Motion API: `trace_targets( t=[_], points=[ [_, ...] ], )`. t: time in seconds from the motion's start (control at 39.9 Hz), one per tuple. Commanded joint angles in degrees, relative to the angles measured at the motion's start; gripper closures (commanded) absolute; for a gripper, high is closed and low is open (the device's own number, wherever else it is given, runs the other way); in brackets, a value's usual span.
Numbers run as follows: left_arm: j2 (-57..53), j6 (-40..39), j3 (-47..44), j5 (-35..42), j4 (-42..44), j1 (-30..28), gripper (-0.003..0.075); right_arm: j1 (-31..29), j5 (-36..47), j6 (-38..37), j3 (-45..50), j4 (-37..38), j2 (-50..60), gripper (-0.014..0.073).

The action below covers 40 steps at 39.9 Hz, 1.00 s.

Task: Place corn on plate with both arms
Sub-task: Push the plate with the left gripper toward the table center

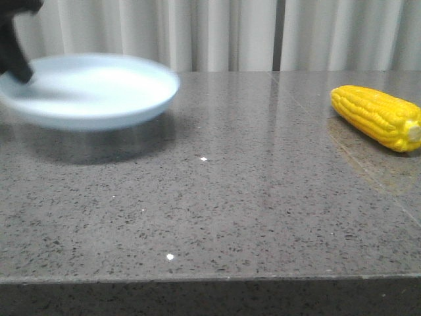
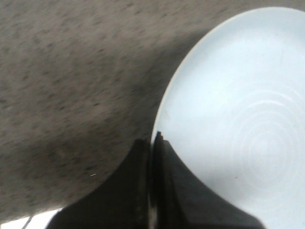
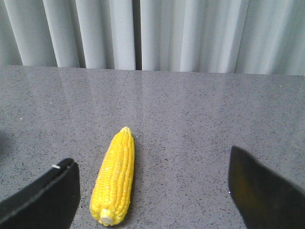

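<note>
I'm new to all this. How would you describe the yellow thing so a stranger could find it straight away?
Start with the grey speckled table in front of the white curtain, then look to its right side. There lies the corn, a bright yellow cob with rows of kernels and a pale stub end. It is the only yellow thing, well apart from the pale plate on the left.

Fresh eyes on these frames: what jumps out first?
The bright yellow corn lying alone on the right of the grey table, well below the open fingers of the right pincer. Then the pale plate at far left, blurred and lifted above its shadow, its rim pinched by the left pincer.
</note>
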<state>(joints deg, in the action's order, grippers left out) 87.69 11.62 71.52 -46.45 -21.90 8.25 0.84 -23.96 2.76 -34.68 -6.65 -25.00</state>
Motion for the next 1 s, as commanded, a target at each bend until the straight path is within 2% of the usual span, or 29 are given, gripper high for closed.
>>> trace_targets(
  t=[0.0,0.2,0.53,0.6,0.7,0.83,0.9,0.98],
  points=[
    [-1.71,-0.06,2.35,2.47,-6.91,2.40,0.0741,-0.17,4.44,0.54,-2.25,-0.31,-0.77,-0.0059],
    [2.56,-2.07,2.35,3.35,-7.44,6.49,0.0740,-0.17,4.44,0.54,-2.25,-0.31,-0.77,-0.0059],
    [8.12,-2.61,2.35,4.93,-7.35,8.75,0.0725,-0.17,4.44,0.54,-2.25,-0.31,-0.77,-0.0059],
    [8.64,-2.61,2.35,4.93,-7.35,8.75,0.0656,-0.17,4.44,0.54,-2.25,-0.31,-0.77,-0.0059],
    [8.74,-2.61,2.35,5.17,-7.35,8.75,0.0486,-0.17,4.44,0.54,-2.25,-0.31,-0.77,-0.0059],
    [6.95,-2.61,2.35,6.56,-5.05,8.75,0.0310,-0.17,4.44,0.54,-2.25,-0.31,-0.77,-0.0059],
    [4.53,-2.61,2.35,7.09,-1.61,8.75,0.0279,-0.17,4.44,0.54,-2.25,-0.31,-0.77,-0.0059],
    [1.59,-4.78,2.35,6.69,3.67,8.75,0.0324,-0.17,4.44,0.54,-2.25,-0.31,-0.77,-0.0059]
  ],
)
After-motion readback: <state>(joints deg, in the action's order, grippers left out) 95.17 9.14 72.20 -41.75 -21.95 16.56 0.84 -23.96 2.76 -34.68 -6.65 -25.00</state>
